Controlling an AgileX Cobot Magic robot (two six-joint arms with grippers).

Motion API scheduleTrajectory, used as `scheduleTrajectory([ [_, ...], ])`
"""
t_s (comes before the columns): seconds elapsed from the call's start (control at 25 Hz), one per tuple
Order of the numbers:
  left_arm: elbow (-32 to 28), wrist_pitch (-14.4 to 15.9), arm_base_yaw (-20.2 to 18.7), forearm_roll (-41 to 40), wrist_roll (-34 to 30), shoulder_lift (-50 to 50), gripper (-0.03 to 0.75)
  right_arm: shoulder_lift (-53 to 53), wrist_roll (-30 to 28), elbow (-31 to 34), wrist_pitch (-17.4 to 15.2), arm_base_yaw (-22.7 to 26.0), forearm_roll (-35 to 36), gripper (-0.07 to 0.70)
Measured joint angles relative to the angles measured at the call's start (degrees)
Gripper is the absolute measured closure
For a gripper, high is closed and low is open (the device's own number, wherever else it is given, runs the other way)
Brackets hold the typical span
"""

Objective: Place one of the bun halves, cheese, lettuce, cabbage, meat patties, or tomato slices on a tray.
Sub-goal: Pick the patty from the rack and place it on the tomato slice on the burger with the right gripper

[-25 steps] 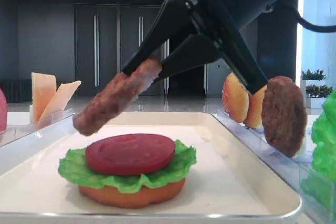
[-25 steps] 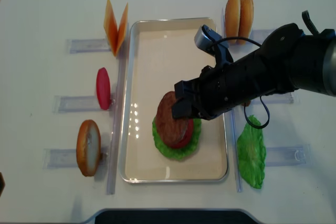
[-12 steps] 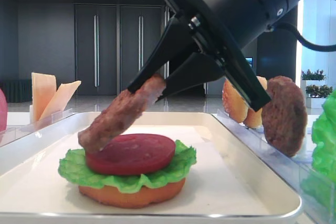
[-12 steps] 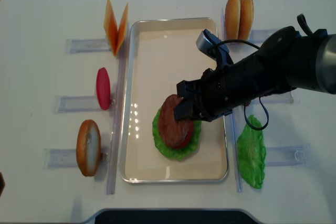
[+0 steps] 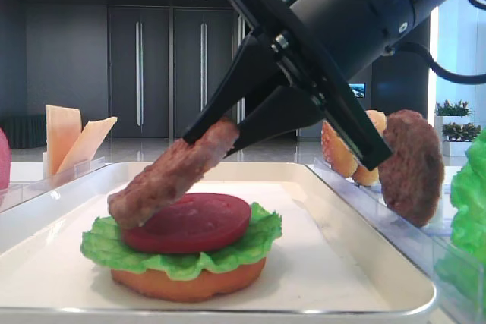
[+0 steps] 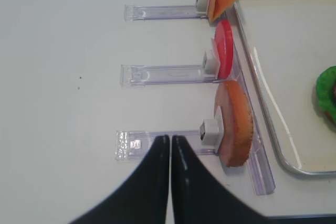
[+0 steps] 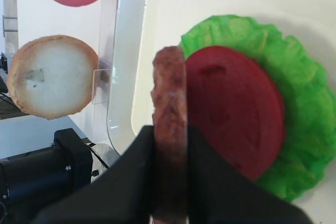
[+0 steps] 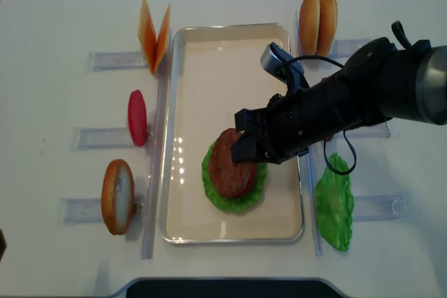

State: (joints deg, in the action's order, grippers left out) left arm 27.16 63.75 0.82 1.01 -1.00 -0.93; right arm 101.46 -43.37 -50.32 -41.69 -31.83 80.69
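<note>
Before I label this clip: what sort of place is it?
Probably a robot demo table in a large hall: toy burger parts in clear racks, a cream tray, and tall dark doors behind.

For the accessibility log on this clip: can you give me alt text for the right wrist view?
The right gripper holds a brown meat patty on edge over a red tomato slice lying on green lettuce in a white tray. Left of the tray, a bun half stands in a clear rack.

Tomato slice (image 5: 186,222) on lettuce (image 5: 106,242), inside tray (image 5: 364,263).
</note>
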Motion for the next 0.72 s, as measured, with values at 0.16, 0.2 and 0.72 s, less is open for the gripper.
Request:
scheduleTrajectory([
  [0.16,0.0,0.0,0.0,0.0,0.0,0.0,0.716,0.0,0.0,0.0,0.0,0.0,0.0,0.495],
  [0.2,0.0,0.0,0.0,0.0,0.0,0.0,0.716,0.0,0.0,0.0,0.0,0.0,0.0,0.495],
  [0.72,0.0,0.0,0.0,0.0,0.0,0.0,0.716,0.0,0.4,0.0,0.0,0.0,-0.1,0.317],
])
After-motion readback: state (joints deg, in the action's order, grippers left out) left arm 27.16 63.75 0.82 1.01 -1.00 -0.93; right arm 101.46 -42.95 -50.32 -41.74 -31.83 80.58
